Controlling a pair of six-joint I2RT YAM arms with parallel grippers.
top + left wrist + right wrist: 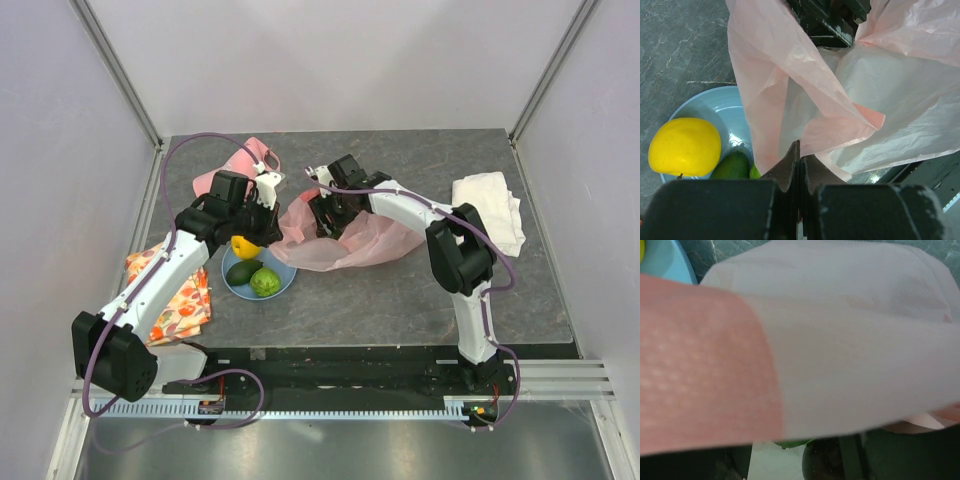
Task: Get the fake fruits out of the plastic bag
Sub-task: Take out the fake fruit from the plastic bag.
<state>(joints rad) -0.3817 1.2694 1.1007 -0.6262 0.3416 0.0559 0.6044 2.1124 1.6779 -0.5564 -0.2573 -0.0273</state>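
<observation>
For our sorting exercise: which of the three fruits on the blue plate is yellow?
The lemon, at the plate's far edge; the avocado and round fruit beside it are green.

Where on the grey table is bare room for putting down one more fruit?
Bare grey table lies in front of the translucent pink plastic bag, right of the round blue plate, and behind the bag toward the far edge. Around plate and bag it is crowded.

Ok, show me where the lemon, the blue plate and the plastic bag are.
lemon (685,146), left wrist view, middle of its yellow skin.
blue plate (720,107), left wrist view, bare inner surface.
plastic bag (375,245), top external view, middle of the crumpled pink film.
</observation>
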